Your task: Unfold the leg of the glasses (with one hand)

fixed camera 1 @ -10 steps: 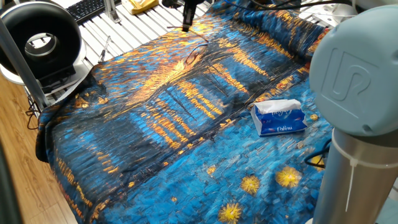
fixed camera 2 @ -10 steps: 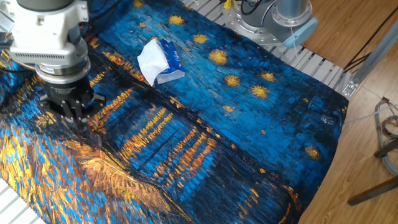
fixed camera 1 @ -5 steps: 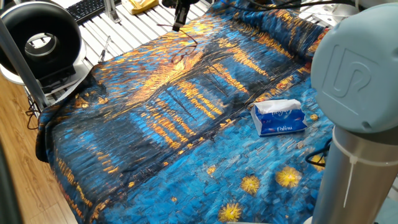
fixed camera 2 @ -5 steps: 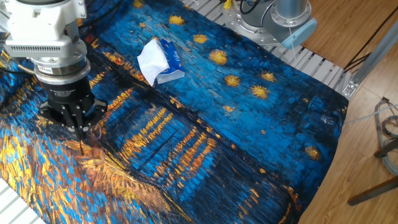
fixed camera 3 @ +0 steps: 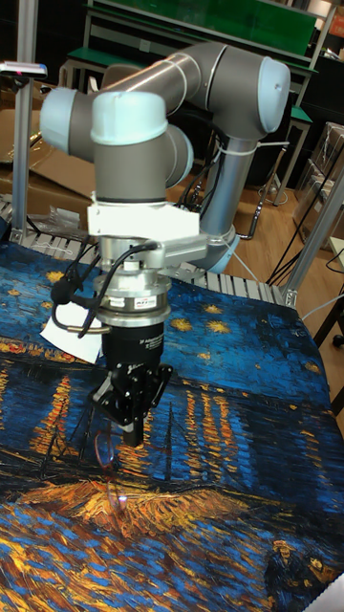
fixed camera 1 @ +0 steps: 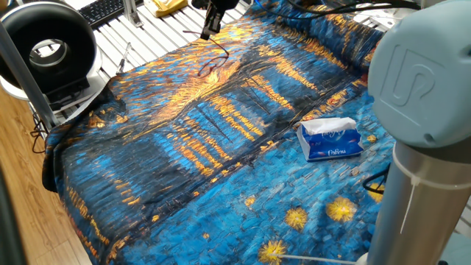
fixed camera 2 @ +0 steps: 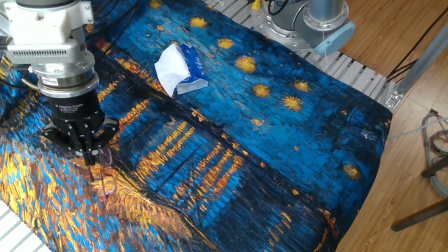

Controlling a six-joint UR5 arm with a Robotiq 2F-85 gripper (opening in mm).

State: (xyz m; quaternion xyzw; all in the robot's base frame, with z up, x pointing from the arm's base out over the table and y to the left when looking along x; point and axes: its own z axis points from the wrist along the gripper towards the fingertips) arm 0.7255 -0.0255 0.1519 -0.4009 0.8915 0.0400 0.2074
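Black fingers of the claw [fixed camera 3: 133, 435] point down at a slant from the arm's white and grey wrist, drawn close together on what looks like one thin temple of the glasses [fixed camera 3: 107, 457]; the claw [fixed camera 2: 88, 152] reads the same in the other fixed view, though the wire is too fine there to show the contact itself. Hanging just below and beside the fingertips, the spectacles [fixed camera 1: 210, 64] tilt with their lenses lowest, at or just above the painted cloth [fixed camera 1: 184, 140]; whether they touch it cannot be told. One fixed view places the claw [fixed camera 1: 207, 29] and the frame at the far edge of the table, over the orange and yellow part of the print. Well apart from them, towards the near right of that view, lies a blue-and-white tissue pack [fixed camera 1: 330, 139] with a white tissue standing out of its top slot; in the other fixed view the same pack [fixed camera 2: 179, 68] sits beyond the claw, its tissue crumpled upward. At the far left in one fixed view stands a round black-and-white fan [fixed camera 1: 47, 50], with a keyboard [fixed camera 1: 101, 10] behind it.
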